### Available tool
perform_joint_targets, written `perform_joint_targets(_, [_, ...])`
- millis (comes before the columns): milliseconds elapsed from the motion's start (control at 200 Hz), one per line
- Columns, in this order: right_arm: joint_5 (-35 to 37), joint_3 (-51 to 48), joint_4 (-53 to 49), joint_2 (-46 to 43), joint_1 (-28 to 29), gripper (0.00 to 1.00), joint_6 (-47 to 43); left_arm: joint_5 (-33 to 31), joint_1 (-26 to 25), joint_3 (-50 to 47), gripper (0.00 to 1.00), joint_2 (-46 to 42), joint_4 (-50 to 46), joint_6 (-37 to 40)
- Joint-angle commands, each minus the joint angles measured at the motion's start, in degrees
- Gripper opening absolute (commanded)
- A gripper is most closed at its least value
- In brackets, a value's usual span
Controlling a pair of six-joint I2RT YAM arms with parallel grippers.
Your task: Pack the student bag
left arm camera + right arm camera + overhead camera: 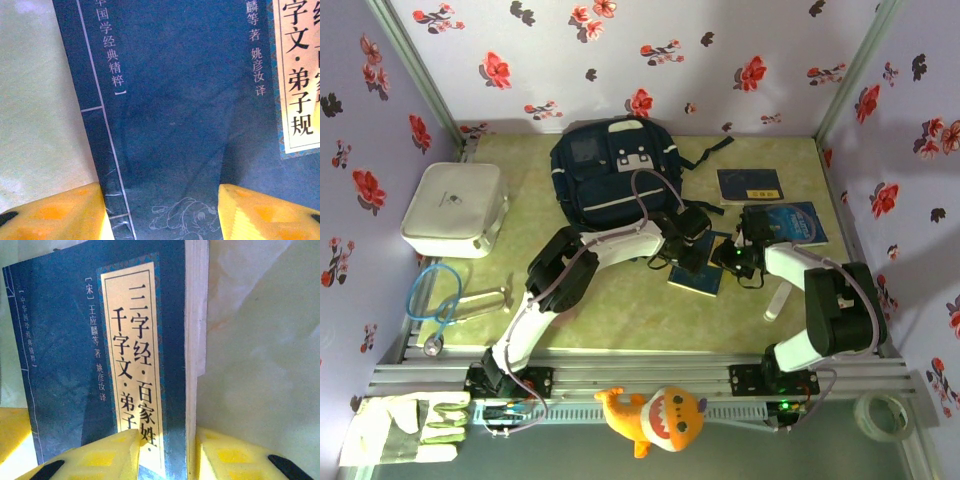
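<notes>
The student bag (610, 170) lies flat at the back of the table, navy with white trim. In front of it a dark blue book (698, 278) lies between both arms. My left gripper (688, 240) hangs open over the book's spine side. One yellow finger (60, 212) stands beside the spine and the other over the cover (170, 100). My right gripper (738, 258) is at the book's page edge. Its fingers (100, 457) straddle that edge, narrowly open, with a strip of the cover (60, 355) between them.
Two more blue books (750, 185) (795, 220) lie right of the bag. A white rounded box (452, 208) and a stethoscope (435, 300) sit at the left. A white tube (775, 300) lies near the right arm. A glove (405, 430), a plush toy (655, 420) and a tape roll (880, 415) rest beyond the front rail.
</notes>
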Motion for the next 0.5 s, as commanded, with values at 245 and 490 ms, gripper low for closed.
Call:
perform_joint_targets(245, [-0.9,0.8,-3.0,-4.1,-0.2,0.16,-0.6,0.0,-1.2,-0.5,0.56,4.5,-3.4,0.7])
perform_joint_targets(490, [0.8,-0.6,-0.2,-3.7,-0.2,0.0,-0.8,0.1,-0.7,0.0,0.57,0.0,-3.2,0.5])
